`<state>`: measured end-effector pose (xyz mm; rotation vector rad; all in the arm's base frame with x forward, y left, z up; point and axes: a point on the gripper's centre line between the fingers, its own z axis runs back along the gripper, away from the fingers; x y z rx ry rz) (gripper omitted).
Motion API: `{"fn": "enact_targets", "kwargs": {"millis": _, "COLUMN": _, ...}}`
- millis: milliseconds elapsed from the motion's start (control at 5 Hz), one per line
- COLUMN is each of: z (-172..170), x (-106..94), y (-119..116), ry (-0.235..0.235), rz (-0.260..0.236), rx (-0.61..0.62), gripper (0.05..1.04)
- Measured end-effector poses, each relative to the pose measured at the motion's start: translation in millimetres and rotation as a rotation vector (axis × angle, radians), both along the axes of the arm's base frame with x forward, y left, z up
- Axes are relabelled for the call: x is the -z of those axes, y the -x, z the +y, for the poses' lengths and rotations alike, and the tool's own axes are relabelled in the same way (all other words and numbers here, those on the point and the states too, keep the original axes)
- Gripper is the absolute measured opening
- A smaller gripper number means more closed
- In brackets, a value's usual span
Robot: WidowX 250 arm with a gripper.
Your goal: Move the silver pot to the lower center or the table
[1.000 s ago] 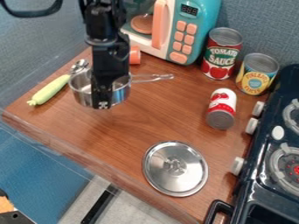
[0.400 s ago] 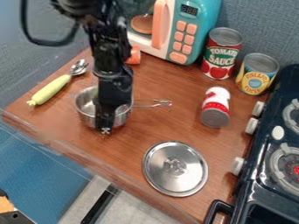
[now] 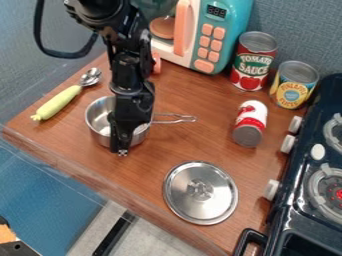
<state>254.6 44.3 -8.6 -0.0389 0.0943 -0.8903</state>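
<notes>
The black gripper [image 3: 122, 151] hangs down at the pot's near side, in front of its wall; whether it holds the rim I cannot tell. Left of the middle of the table [image 3: 167, 150], the silver pot [image 3: 100, 123] sits upright, its handle pointing right. Part of the pot's inside and near wall is hidden behind the gripper.
A round metal lid [image 3: 200, 193] lies at the lower center. The green-handled spoon [image 3: 59, 101] is at left, a small red-white can [image 3: 250, 124] at right. Two larger cans and a toy microwave [image 3: 217, 35] stand behind; the stove [image 3: 314, 185] borders the right.
Gripper and pot have moved toward the table's front edge since the first frame; lately the pot has hardly shifted. The small red-white can has rolled slightly.
</notes>
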Motion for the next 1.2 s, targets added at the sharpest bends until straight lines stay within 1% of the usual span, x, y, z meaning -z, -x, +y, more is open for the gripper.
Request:
{"fn": "enact_targets", "kwargs": {"millis": 200, "z": -2.0, "x": 3.6, "y": 13.0, "ry": 0.028, "rz": 0.033, "rx": -0.001, "gripper": 0.288}}
{"fn": "enact_targets", "kwargs": {"millis": 600, "z": -0.6, "x": -3.1, "y": 18.0, "ry": 0.046, "rz": 0.039, "rx": 0.001, "gripper": 0.883}}
{"fn": "enact_targets", "kwargs": {"millis": 800, "z": -2.0, "x": -10.6, "y": 15.7, "ry": 0.047, "rz": 0.01, "rx": -0.005, "gripper": 1.012}}
{"fn": "enact_targets", "kwargs": {"millis": 1000, "z": -6.7, "x": -36.7, "y": 15.7, "ry": 0.065, "rz": -0.058, "rx": 0.014, "gripper": 1.007}}
{"fn": "enact_targets", "kwargs": {"millis": 1200, "z": -2.0, "x": -64.2, "y": 22.1, "ry": 0.063, "rz": -0.126, "rx": 0.026, "gripper": 1.001}}
